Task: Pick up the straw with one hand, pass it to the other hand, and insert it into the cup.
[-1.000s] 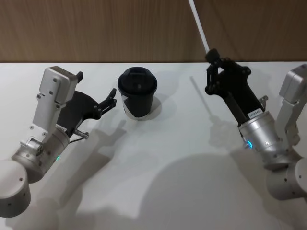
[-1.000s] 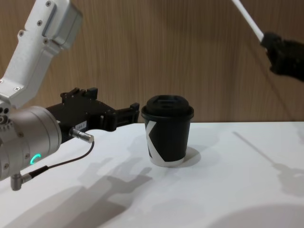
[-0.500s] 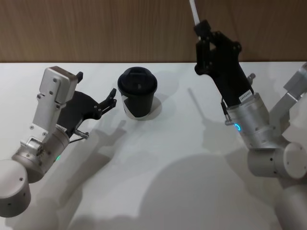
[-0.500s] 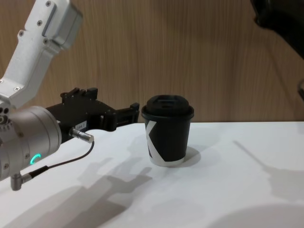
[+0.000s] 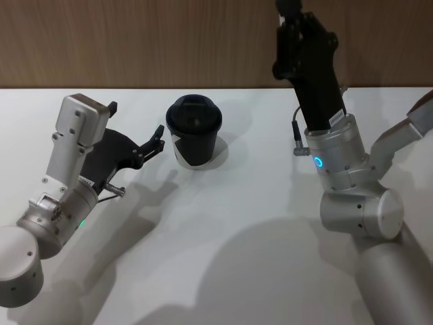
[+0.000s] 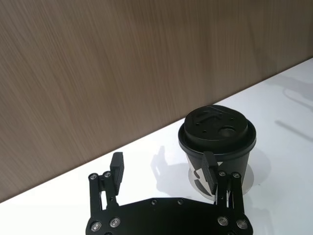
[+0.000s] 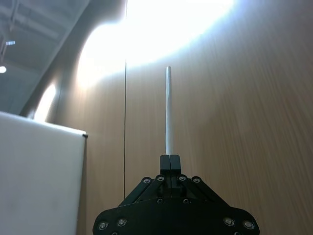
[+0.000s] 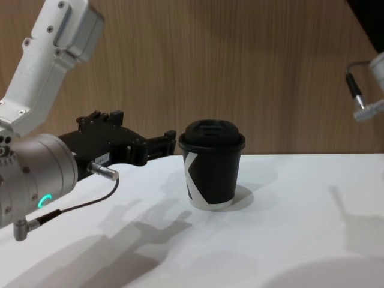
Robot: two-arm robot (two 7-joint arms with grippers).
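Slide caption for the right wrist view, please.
Right claw shut on a thin straight white straw, pointing out against the wood-panelled wall.

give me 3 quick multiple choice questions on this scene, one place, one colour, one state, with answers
1. Where is the cup?
A) in the right end effector
B) upright on the table, by the left end effector
C) tipped over at the table's edge
2. The straw is:
A) black
B) red
C) white
3. The right end effector is:
A) shut on the straw
B) open
C) shut on the cup
Answers: 1 B, the cup stands beside the open left end effector; 2 C, the right wrist view shows a white tube; 3 A, it clamps the straw's base.
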